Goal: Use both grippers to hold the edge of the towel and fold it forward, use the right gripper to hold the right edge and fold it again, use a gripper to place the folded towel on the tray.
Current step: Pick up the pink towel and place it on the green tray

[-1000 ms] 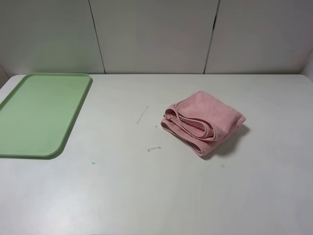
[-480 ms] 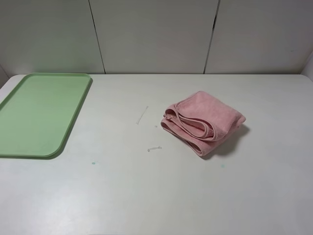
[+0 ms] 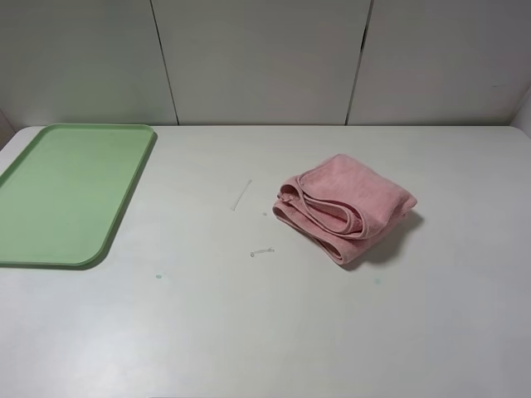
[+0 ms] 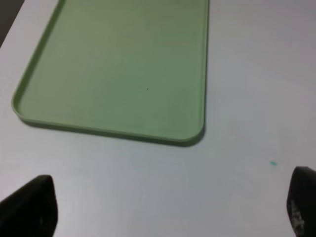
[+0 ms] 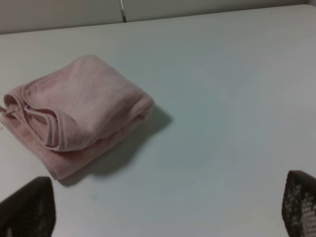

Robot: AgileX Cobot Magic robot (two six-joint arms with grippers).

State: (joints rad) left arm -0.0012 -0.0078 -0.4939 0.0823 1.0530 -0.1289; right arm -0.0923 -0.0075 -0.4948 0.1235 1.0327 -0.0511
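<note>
Exterior high view: a white surface (image 3: 249, 332) fills most of the picture, with pale wall panels (image 3: 257, 58) behind it. The light-green tray (image 3: 58, 195) lies flat at the far left of the surface, nothing on it. The dusty-pink towel (image 3: 353, 203) lies right of the middle, well apart from the tray, bunched into a thick folded bundle with its layers stacked. Its stitched hem (image 3: 332, 217) shows as curved loops along the side that faces the tray and the near edge. No arm shows in this view.

In the left wrist view the left claw (image 4: 167, 205) hangs above bare surface near the tray's rounded corner. Only its two black fingertips (image 4: 29, 205) show, spread wide with nothing between them. In the right wrist view the right claw (image 5: 164, 202) sits likewise over bare surface beside the towel, apart from it, its fingertips (image 5: 27, 207) also spread wide and holding nothing.

Between tray and towel are a thin grey scratch (image 3: 241, 195) and, nearer the front, a tiny teal speck (image 3: 158, 276).
</note>
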